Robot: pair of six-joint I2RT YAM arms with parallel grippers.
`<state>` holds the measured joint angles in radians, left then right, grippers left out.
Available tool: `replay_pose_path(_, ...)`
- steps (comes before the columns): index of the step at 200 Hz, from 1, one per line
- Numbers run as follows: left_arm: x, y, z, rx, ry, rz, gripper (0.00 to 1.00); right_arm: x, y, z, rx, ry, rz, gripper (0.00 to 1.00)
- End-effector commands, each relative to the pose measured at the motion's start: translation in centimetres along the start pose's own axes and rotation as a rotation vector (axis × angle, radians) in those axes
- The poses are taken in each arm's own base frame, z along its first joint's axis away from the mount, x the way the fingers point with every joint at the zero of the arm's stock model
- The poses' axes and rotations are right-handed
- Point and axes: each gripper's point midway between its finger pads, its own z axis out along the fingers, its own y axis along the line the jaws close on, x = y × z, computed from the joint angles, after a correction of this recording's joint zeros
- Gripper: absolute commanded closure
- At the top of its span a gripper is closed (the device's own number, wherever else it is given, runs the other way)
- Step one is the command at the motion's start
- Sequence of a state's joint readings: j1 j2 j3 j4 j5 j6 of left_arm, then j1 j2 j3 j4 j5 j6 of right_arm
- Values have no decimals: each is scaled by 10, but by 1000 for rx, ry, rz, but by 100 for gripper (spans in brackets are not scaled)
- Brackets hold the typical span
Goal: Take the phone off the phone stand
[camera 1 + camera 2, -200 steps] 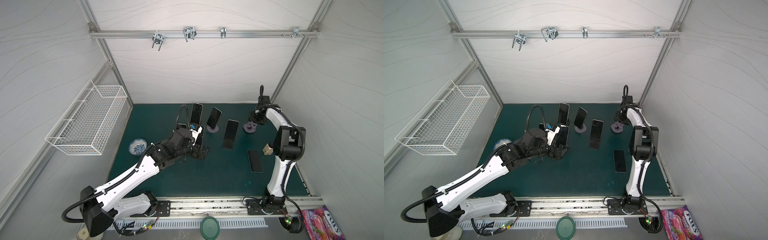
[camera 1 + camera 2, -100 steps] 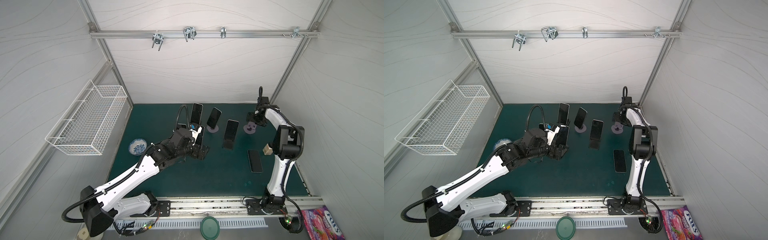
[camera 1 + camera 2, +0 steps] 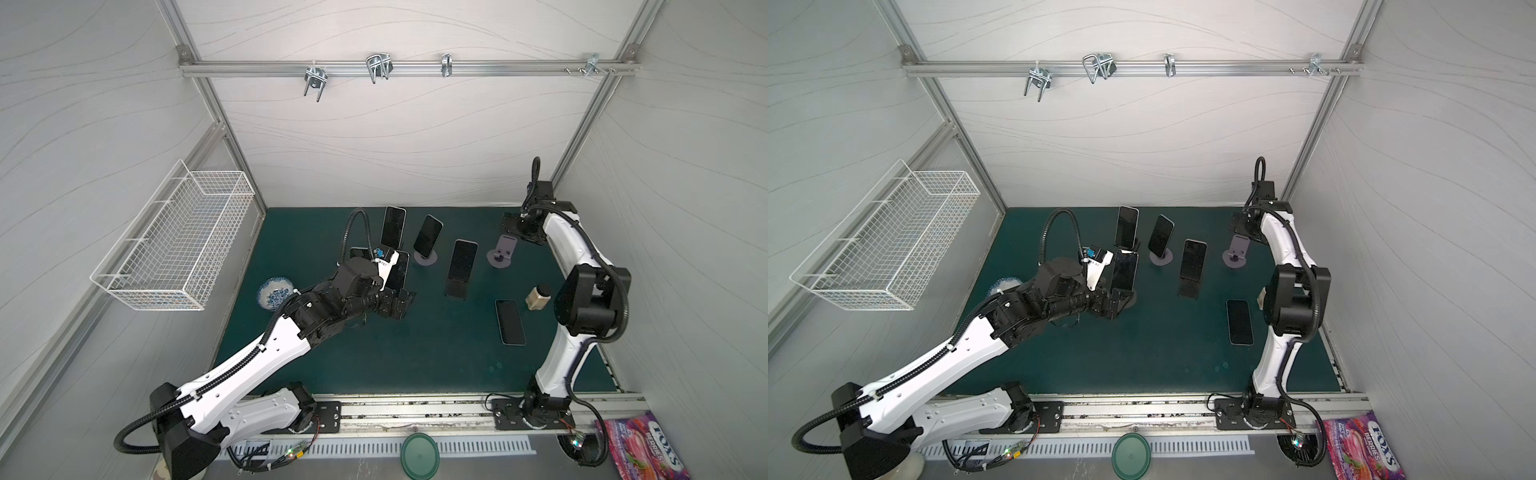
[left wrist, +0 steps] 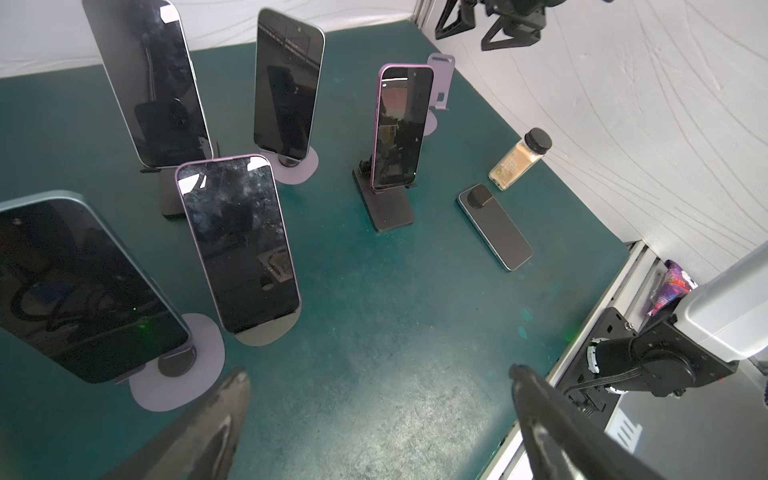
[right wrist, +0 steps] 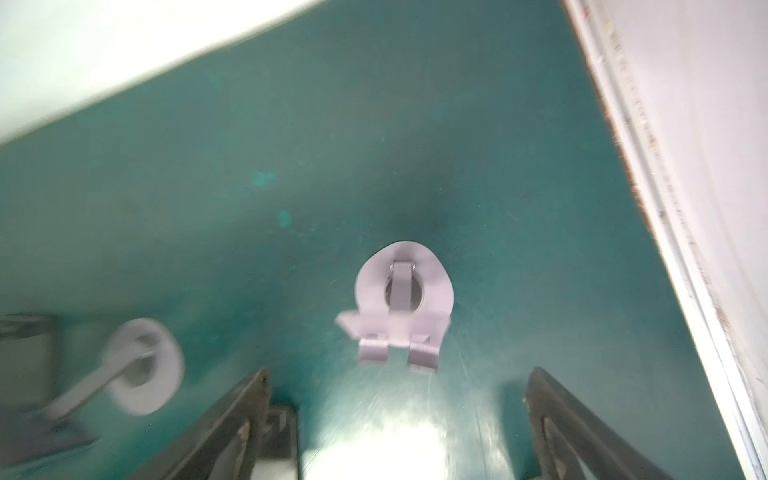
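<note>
Approach looked to be the step in hand. Left jaws, spread wide and holding nothing, hovered low over the tabletop [image 3: 415, 353], just beside a purple-edged phone [image 4: 237, 243] propped upright on its round stand [image 4: 266, 332]. Right jaws were equally wide and empty near a bare stand [image 3: 503, 254]; the wrist view there was blurred, so contact could not be ruled out, though they seemed apart. A second phone [image 3: 510, 322] lay flat on the tabletop. Next move called for straddling the propped phone's edges, closing, then lifting it clear of the lip without tipping the stand.
</note>
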<state>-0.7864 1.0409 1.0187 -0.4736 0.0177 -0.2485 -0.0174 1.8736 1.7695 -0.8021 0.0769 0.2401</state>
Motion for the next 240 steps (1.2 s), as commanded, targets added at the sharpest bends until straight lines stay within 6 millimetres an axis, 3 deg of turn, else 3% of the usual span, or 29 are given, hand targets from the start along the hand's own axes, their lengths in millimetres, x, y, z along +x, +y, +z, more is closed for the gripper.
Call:
replay_pose_path(1, -12, 1, -11, -15, -47, 15, 2, 7, 2, -40, -26, -11, 20, 3)
replay_pose_path(51, -23, 8, -9, -72, -76, 42, 3, 17, 24, -102, -103, -75, -19, 4)
replay_pose_path(78, -34, 9, -2, -90, -76, 66, 4, 35, 47, -132, -166, -105, -70, 6)
replay_pose_path(147, -59, 21, 39, -159, -10, 38, 5, 86, 109, -200, -318, -155, -255, 8)
replay_pose_path(183, -60, 36, 61, -196, 18, -21, 6, 112, 126, -209, -365, -129, -322, 7)
replay_pose_path(240, -60, 60, 81, -245, 55, -76, 6, 141, 144, -217, -441, -83, -370, 8)
